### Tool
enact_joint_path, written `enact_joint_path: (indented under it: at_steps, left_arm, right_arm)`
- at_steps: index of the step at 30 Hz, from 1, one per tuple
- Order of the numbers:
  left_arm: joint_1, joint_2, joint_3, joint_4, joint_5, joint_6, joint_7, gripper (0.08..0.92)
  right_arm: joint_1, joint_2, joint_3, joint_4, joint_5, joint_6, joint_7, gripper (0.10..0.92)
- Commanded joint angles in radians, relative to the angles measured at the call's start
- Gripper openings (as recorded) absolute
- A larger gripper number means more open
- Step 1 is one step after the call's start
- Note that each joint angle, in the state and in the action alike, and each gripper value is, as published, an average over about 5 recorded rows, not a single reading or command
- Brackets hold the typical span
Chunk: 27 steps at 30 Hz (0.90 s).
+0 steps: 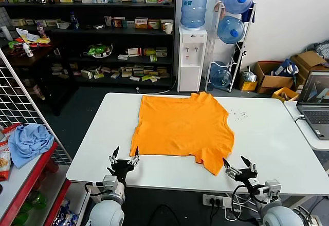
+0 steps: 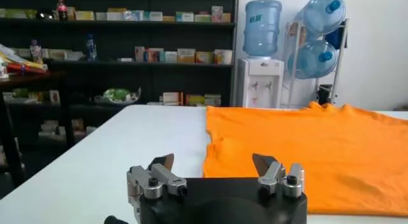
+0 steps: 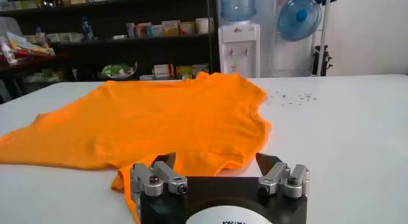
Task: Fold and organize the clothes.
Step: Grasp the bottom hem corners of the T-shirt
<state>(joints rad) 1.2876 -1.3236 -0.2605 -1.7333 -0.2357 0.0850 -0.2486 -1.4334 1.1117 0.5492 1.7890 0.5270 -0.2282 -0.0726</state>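
Observation:
The clothes are one bright orange T-shirt (image 1: pixel 181 128) lying spread flat on the white table (image 1: pixel 272 149), plain side up, no lettering showing. My left gripper (image 1: pixel 124 158) hovers open at the table's near edge, just short of the shirt's near-left corner (image 2: pixel 220 168). My right gripper (image 1: pixel 239 166) stands open at the near edge too, just right of the shirt's near-right sleeve (image 3: pixel 159 164). In the wrist views the left gripper (image 2: pixel 213 163) and the right gripper (image 3: pixel 217 161) both hold nothing.
A light blue cloth (image 1: pixel 28 141) lies on a red rack at my left. A laptop (image 1: pixel 314 102) sits on a side table at the right. Shelves (image 1: pixel 97 36), a water dispenser (image 1: pixel 191 56) and bottle rack stand beyond the table.

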Motion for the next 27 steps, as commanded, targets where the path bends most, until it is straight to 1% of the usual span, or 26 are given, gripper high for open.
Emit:
enact_joint_path:
  at_steps: [1, 6, 11, 15, 19, 27]
  left_arm:
    - [-0.013, 0.008, 0.008, 0.016, -0.003, 0.093, 0.026, 0.823]
    - [-0.044, 0.01, 0.026, 0.024, -0.007, 0.146, 0.02, 0.823]
    - [-0.085, 0.022, 0.04, 0.062, -0.016, 0.202, 0.026, 0.823]
    - [-0.106, 0.029, 0.041, 0.085, -0.027, 0.206, 0.026, 0.823]
    - [-0.119, 0.025, 0.037, 0.102, -0.058, 0.21, 0.009, 0.823]
    - [-0.126, 0.025, 0.029, 0.113, -0.097, 0.23, -0.008, 0.823]
  right_arm:
    - [0.009, 0.003, -0.007, -0.012, 0.019, -0.026, 0.026, 0.823]
    - [0.032, 0.014, -0.025, -0.028, 0.038, -0.043, 0.039, 0.823]
    - [0.057, 0.022, -0.041, -0.05, 0.057, -0.049, 0.05, 0.823]
    - [0.082, 0.025, -0.059, -0.072, 0.056, -0.049, 0.053, 0.823]
    - [0.112, 0.036, -0.079, -0.091, 0.057, -0.055, 0.059, 0.823]
    - [0.146, 0.057, -0.11, -0.108, 0.062, -0.066, 0.071, 0.823]
